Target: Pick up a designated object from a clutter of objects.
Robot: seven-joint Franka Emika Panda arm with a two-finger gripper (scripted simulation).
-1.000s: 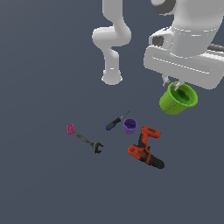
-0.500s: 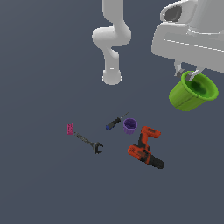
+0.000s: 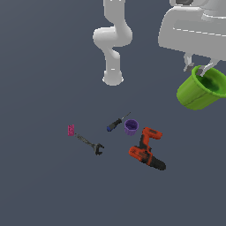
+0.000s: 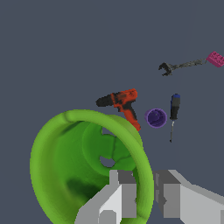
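The green cup point(image 3: 201, 90) hangs in the air at the exterior view's right, well above the table point(image 3: 44, 185) and apart from the rest of the clutter. It is a bright lime green, round, with a thick rolled rim and walls that narrow toward the base. In the exterior view it is tilted, its mouth turned up and toward that view's right, its base pointing down toward the left. The wrist view looks straight into its mouth point(image 4: 87, 166): the inside is a darker, shaded green, and the grey background shows through an opening at the bottom.

The gripper point(image 3: 197, 69) pinches the cup by its rim. In the wrist view one finger point(image 4: 122, 197) lies inside the cup and the other point(image 4: 168, 194) outside, with the thick wall clamped between them, so the jaws are closed down to the width of that wall.

Below on the table lie the other things. The purple cup point(image 3: 131, 126) stands upright, with the blue-handled screwdriver point(image 3: 117, 122) just beside it on the exterior view's left and the orange-and-black power drill point(image 3: 145, 149) on its side close to it on the right. Further to the exterior view's left lies the dark wrench point(image 3: 90, 144), and at its far end the small pink block point(image 3: 71, 129)
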